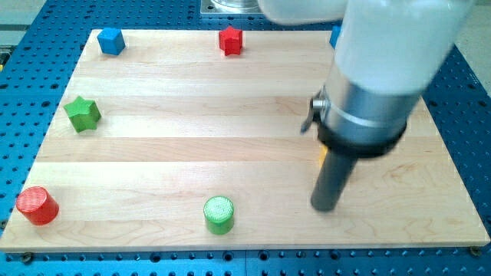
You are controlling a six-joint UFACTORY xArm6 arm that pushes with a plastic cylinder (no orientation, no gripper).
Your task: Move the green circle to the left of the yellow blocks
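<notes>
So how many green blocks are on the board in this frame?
2. A green star sits near the view's left edge, and a green circle near the view's bottom, left of my tip. The arm may hide others.

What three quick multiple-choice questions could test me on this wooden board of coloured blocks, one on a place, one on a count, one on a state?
1. Where does the green round cylinder block sit?
A. near the view's bottom edge
B. at the view's top left corner
C. under the arm

2. How many red blocks show?
A. one
B. two
C. four

3. What is my tip doing?
A. pressing on the green star-shaped block
B. standing clear of the green cylinder, to its right in the view
C. out of view

Answers:
1 A: it stands low on the light wooden board.
2 B: a red cylinder at lower left, a red block at the top.
3 B: bare wood lies between them.
</notes>
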